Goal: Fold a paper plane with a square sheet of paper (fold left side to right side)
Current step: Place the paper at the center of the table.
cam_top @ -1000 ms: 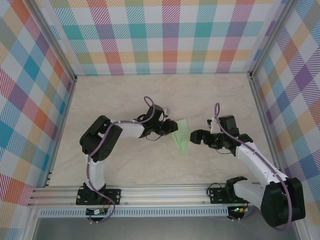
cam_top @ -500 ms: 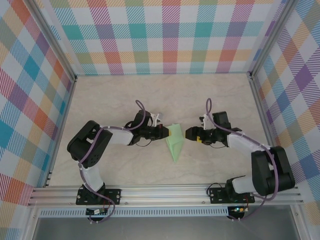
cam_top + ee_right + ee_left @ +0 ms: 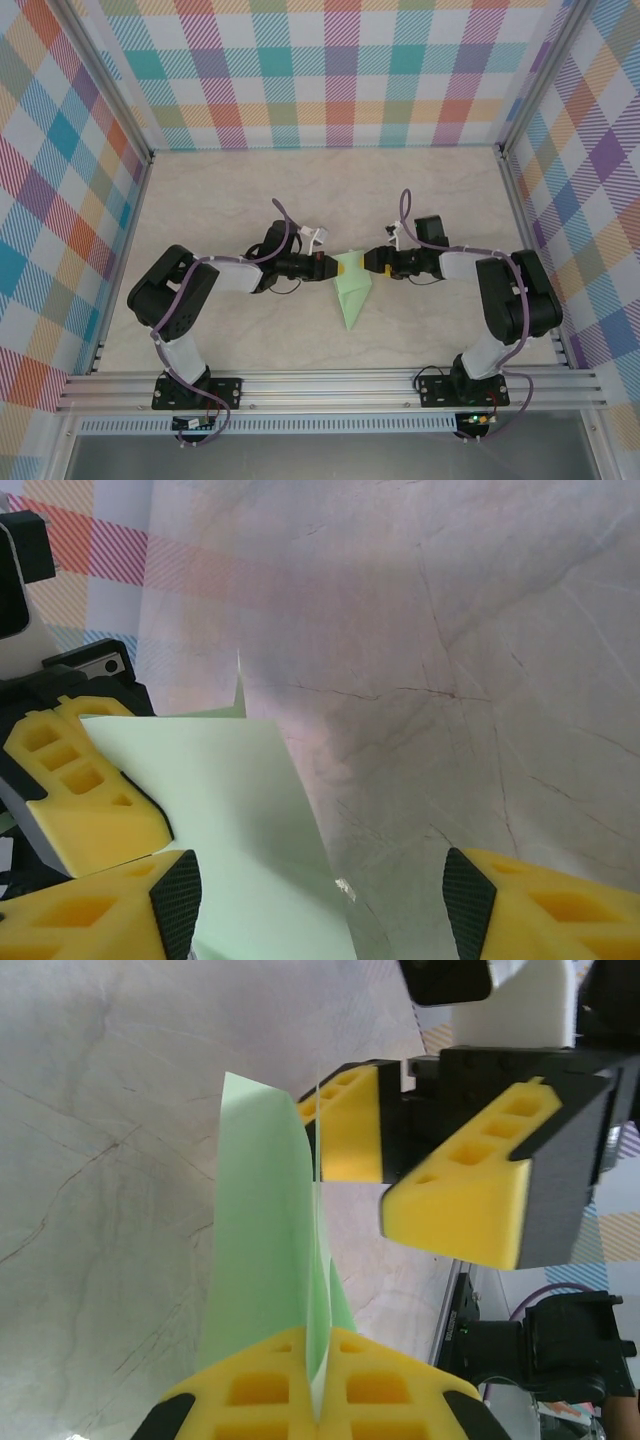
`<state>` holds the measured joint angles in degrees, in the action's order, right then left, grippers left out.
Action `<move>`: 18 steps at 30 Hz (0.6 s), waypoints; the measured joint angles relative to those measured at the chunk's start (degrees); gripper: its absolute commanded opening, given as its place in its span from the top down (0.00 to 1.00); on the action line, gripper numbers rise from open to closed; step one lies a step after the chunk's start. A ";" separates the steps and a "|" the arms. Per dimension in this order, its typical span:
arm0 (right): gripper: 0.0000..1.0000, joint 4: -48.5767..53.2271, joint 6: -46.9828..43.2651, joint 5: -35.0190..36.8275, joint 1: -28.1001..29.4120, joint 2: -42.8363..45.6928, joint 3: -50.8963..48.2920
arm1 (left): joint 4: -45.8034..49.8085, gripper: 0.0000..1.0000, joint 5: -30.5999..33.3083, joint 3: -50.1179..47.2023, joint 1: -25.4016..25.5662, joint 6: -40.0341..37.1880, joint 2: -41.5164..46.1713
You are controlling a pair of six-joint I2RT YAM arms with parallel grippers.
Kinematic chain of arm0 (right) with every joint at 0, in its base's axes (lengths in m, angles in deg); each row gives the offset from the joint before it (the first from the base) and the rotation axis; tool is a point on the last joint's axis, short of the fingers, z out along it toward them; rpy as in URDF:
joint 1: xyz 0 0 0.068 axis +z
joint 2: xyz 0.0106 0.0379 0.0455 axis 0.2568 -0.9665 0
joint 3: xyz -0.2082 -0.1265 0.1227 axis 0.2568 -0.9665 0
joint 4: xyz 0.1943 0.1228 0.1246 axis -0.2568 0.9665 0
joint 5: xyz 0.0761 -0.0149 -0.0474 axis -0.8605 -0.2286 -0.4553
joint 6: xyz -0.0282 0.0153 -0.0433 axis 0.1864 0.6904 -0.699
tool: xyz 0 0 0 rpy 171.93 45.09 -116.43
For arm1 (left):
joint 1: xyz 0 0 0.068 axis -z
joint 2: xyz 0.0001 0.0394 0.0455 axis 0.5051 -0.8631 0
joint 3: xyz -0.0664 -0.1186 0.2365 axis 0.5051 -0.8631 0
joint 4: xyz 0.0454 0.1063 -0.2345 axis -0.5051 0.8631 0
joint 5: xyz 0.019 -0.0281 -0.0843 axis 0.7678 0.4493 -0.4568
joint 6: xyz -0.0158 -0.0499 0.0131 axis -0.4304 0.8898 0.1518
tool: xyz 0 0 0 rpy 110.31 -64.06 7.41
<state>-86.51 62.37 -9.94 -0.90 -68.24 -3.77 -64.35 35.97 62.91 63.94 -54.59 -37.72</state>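
With left gripper [image 3: 334,266] jaws clenched on the paper plane [image 3: 352,292] and right gripper [image 3: 369,262] jaws released at its right edge, an off-centre bite could skew the fold.

A pale beige, marble-patterned tabletop [image 3: 250,190] fills the middle of the overhead view. Three upright panels in pastel plaid of teal, orange, pink, purple and green enclose it: a back wall [image 3: 330,70] across the top, a left wall [image 3: 50,200] and a right wall [image 3: 590,180]. Silver aluminium posts [image 3: 105,80] mark the corners. A silver rail [image 3: 330,385] crosses the bottom. The light is soft and even.
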 measured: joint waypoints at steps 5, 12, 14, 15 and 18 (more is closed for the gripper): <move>0.47 -2.01 -1.09 -2.54 0.00 -1.70 0.00 | -0.44 1.00 -0.39 0.00 -0.02 -0.37 0.02; 0.67 -3.04 -2.38 -3.34 0.00 -2.27 -0.02 | -0.48 1.00 -0.98 0.00 -0.02 -0.55 0.02; 0.72 -2.95 -2.82 -3.30 0.00 -2.27 -0.02 | -0.52 1.00 -1.27 0.00 -0.02 -0.55 -0.07; 0.75 -2.89 -2.93 -3.28 0.00 -2.27 -0.02 | -0.57 1.00 -1.36 0.02 -0.02 -0.57 -0.15; 0.82 -2.45 -3.67 -2.82 0.00 -2.27 -0.02 | -0.55 0.99 -1.40 0.11 -0.02 -0.81 -0.72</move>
<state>-88.96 58.70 -12.76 -0.90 -70.52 -3.79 -64.90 34.57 63.02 63.92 -55.40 -38.45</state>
